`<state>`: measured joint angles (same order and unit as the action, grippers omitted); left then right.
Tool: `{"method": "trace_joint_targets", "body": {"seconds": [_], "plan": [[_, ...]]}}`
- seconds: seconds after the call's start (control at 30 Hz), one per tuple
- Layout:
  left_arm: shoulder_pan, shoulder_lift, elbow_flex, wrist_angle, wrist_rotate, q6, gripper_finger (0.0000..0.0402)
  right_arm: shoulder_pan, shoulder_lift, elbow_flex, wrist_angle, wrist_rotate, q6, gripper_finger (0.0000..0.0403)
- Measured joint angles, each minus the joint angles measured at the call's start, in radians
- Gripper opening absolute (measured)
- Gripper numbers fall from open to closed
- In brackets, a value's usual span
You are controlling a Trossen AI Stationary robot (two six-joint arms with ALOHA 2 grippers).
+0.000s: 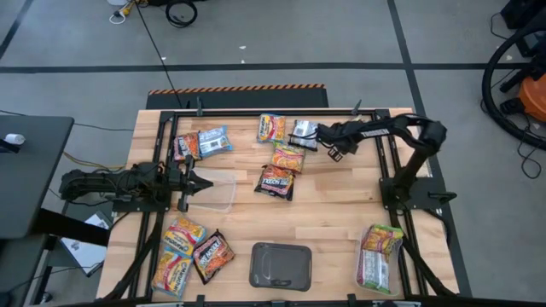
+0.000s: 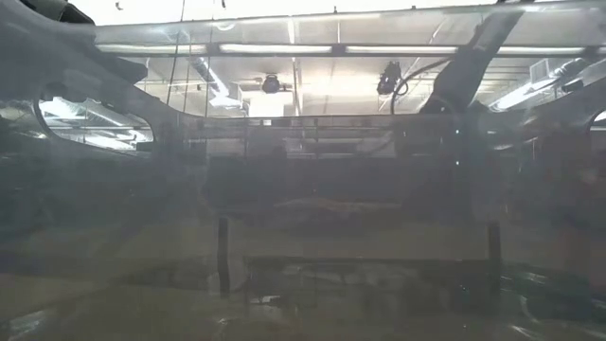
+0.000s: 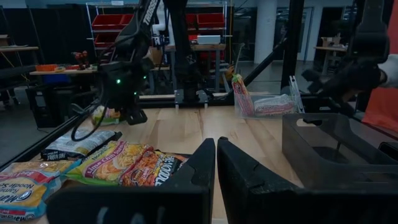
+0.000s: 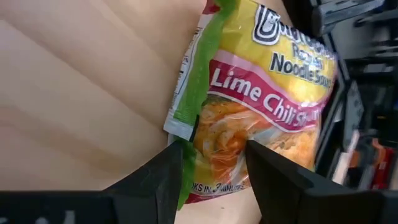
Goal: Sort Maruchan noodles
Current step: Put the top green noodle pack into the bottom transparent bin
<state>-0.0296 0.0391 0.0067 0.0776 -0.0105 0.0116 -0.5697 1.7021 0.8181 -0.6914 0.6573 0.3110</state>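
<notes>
Wooden surface (image 1: 341, 205) first: it carries everything, with my right arm (image 1: 401, 136) reaching in from the right edge toward the middle of the far edge, and my left arm (image 1: 111, 183) lying along the left edge. A clear tub (image 1: 220, 189) sits just beside my left jaws, which are closed on nothing and wait there. A second tub (image 1: 380, 254) at the near right corner already holds yellow-green packets, and a grey tray (image 1: 280, 264) rests at the near edge. The Maruchan noodles (image 1: 288, 158) are scattered: a cluster by the far edge, two toward the far left corner, three at the near left corner. My concern is the lime chili packet (image 4: 267, 93) to the right of that far cluster. My right jaws are open and straddle its green crimped side seam, one finger on each side, not yet pinching. To do this well, I judge I should push a little deeper before closing, so I bite the filled body and not only the thin slippery seam, then squeeze gently, since the brick inside would crack, and lift straight up to clear the neighbouring packets.
</notes>
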Motion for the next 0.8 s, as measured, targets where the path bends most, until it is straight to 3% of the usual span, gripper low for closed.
{"method": "trace_joint_targets", "body": {"seconds": [0.13,0.27,0.5,0.7,0.8], "plan": [[0.000,0.000,0.000,0.000,0.000,0.000,0.0025,0.000,0.024,0.002,0.015,0.017,-0.014,0.0176],[0.000,0.000,0.000,0.000,0.000,0.000,0.0025,-0.002,0.025,0.001,0.019,0.034,-0.003,0.0147],[0.000,0.000,0.000,0.000,0.000,0.000,0.0025,-0.003,-0.039,-0.001,-0.003,0.000,-0.024,0.0022],[0.000,0.000,0.000,0.000,0.000,0.000,0.0025,0.050,-0.255,-0.002,-0.127,-0.132,-0.024,0.0008],[0.000,0.000,0.000,0.000,0.000,0.000,0.0025,0.123,-0.420,-0.002,-0.190,-0.256,-0.023,0.0006]]}}
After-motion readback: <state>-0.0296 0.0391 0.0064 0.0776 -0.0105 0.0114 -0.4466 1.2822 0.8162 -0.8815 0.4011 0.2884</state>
